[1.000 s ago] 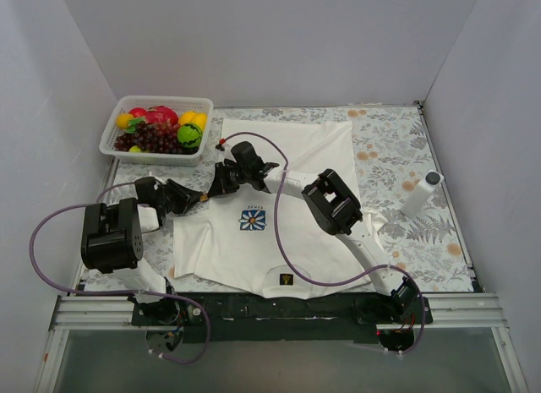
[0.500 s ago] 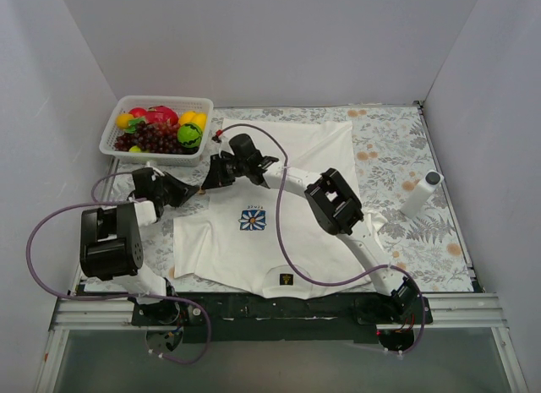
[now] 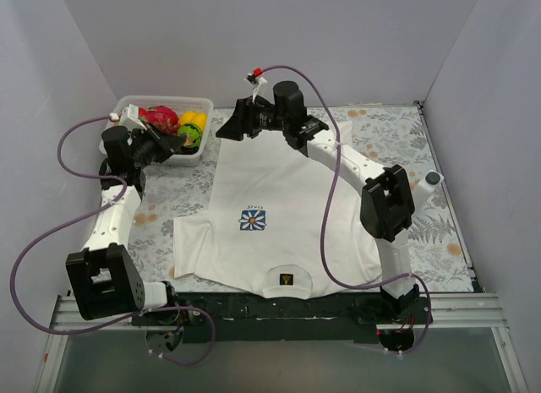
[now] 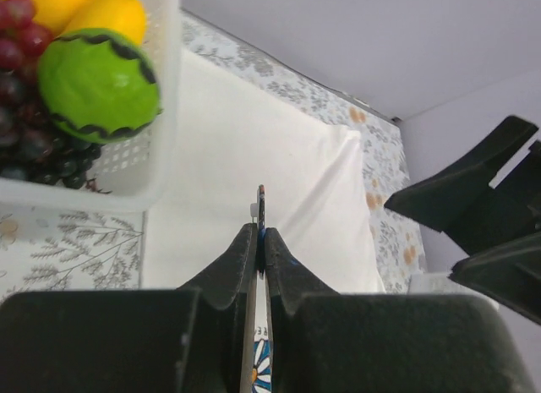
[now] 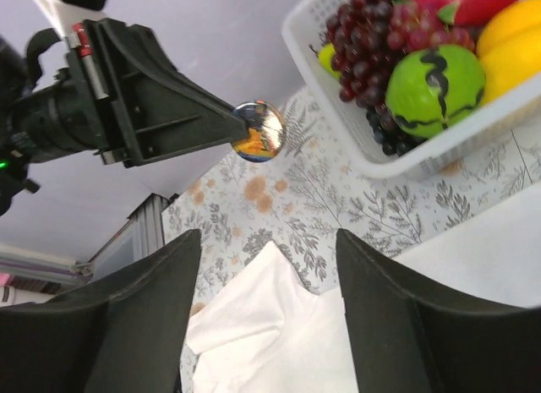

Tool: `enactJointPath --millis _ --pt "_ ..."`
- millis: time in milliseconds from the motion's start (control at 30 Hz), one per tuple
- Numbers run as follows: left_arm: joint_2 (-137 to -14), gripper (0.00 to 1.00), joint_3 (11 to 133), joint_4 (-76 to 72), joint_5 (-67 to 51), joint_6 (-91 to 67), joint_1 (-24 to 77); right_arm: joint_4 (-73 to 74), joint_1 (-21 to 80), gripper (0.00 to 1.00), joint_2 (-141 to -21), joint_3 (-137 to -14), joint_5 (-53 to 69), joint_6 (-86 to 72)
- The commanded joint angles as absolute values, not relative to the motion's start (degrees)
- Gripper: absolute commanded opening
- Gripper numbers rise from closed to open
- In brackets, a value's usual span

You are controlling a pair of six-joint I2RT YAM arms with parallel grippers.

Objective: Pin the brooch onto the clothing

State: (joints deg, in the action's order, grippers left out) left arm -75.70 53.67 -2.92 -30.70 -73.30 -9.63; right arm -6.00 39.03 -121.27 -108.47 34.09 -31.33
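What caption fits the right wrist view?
Left end effector grips the brooch, framed by the open right end effector.

We see a table (image 3: 397, 139) under a pale cloth (image 3: 439, 232) printed with grey leaves and tan flowers. Plain grey-white walls box it in: one behind the table (image 3: 270, 38), one to its left (image 3: 42, 114) and one to its right (image 3: 499, 139). A metal rail (image 3: 473, 310) runs along the table's near edge, above a dull grey-green floor (image 3: 279, 368). The light is soft and even.

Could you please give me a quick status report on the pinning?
Left end effector shut on brooch; right end effector open, facing it. Shirt spread out, brooch not yet pinned. Basket close beside the left.
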Motion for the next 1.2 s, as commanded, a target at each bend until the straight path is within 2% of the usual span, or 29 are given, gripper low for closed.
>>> enactJointPath --millis 0,300,500,800,1167 --pt "-73.47 0.0 58.88 3.15 -41.29 -70.23 -9.49 -5.27 38.32 0.75 -115.32 -106.61 40.59 -28.21" --pt "-74.09 0.01 62.4 3.34 -64.58 -65.13 -7.82 -4.49 34.45 0.79 -110.3 -104.15 50.8 -25.06" --pt "-74.53 0.0 62.93 3.25 -73.55 -61.88 -2.65 7.02 34.37 0.77 -111.09 -109.24 51.23 -18.11" --pt "-75.15 0.0 64.86 4.13 -74.71 -61.26 1.23 14.68 35.95 0.72 -109.95 -111.01 52.56 -10.81" --pt "-76.02 0.0 65.21 8.34 -74.62 -58.1 2.11 7.38 36.12 0.67 -105.29 -105.03 53.27 -14.15"
